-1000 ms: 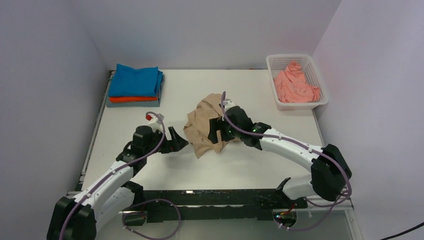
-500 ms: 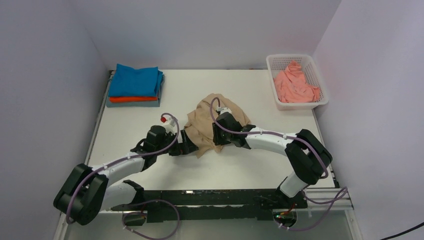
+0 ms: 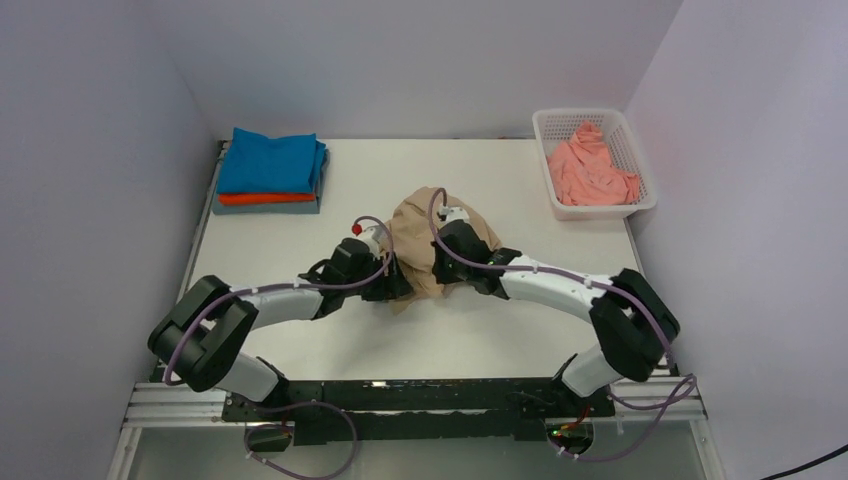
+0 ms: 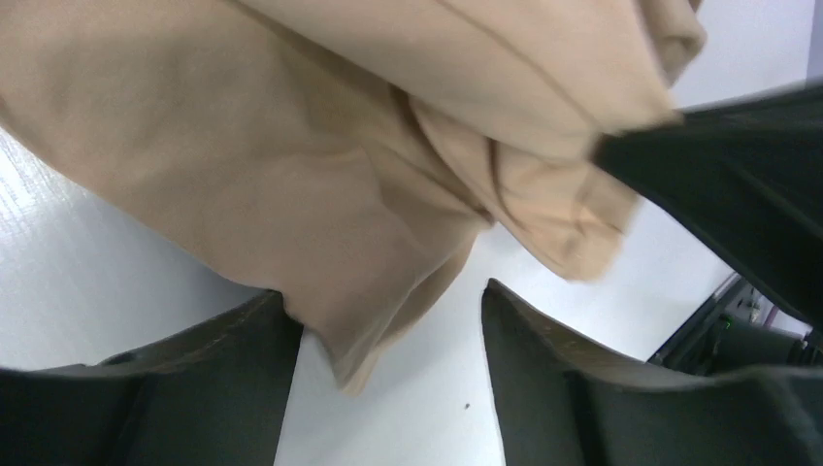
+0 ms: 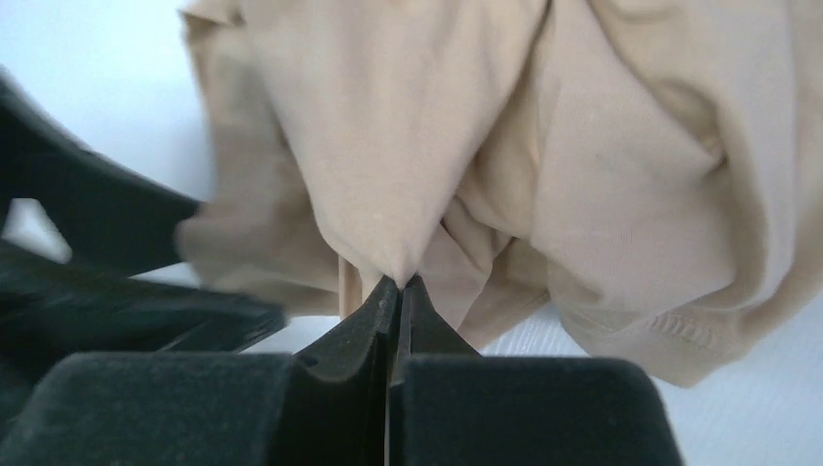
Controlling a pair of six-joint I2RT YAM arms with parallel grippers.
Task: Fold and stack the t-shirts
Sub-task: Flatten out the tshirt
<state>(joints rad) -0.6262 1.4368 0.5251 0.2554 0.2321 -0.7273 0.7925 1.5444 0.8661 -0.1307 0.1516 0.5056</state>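
A crumpled tan t-shirt lies mid-table. My right gripper is on its near side, and the right wrist view shows that gripper shut on a pinched fold of the tan t-shirt. My left gripper is at the shirt's near-left edge. In the left wrist view it is open, with a hanging corner of the tan t-shirt between its fingers, close to the left finger. A bright blue t-shirt tops a folded stack, with orange-red and grey beneath. A salmon pink t-shirt lies bunched in the basket.
The white mesh basket stands at the back right, by the right wall. The folded stack sits at the back left corner. Walls close in the table on the left, the back and the right.
Both arms have closed in on the tan t-shirt. The right gripper has shut on a fold. The left gripper has slid right to the shirt's edge, its jaws narrower than before.
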